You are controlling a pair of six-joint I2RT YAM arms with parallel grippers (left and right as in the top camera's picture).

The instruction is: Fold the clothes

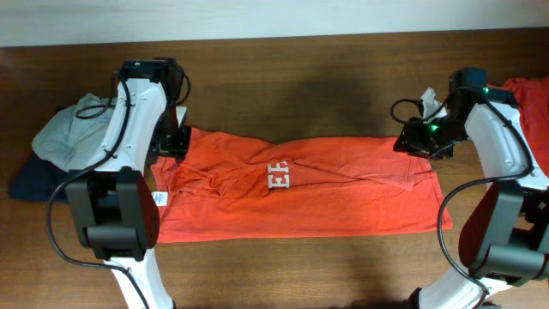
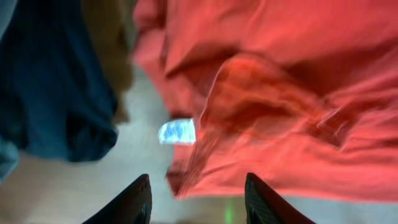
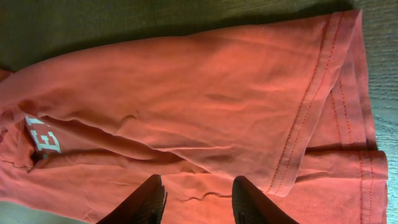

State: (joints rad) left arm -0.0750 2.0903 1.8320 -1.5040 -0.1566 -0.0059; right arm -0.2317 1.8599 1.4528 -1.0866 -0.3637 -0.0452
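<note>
Overhead: with left gripper (image 2: 198,205) and right gripper (image 3: 198,205) parted, empty, pinch T-shirt (image 1: 326,202) far corners evenly; draw toward table (image 1: 283,270) near edge.

I see an orange-red T-shirt (image 1: 343,202) with white lettering (image 1: 280,176) and a white tag (image 1: 159,198), on a dark brown wood-grain table (image 1: 300,275). At the left lie a pale grey garment (image 1: 69,133) and a navy garment (image 1: 30,182). More red cloth (image 1: 532,96) shows at the far right.

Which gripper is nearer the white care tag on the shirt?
Left. The left gripper hovers at the shirt edge beside the white tag; the right gripper is at the opposite, hem end.
</note>
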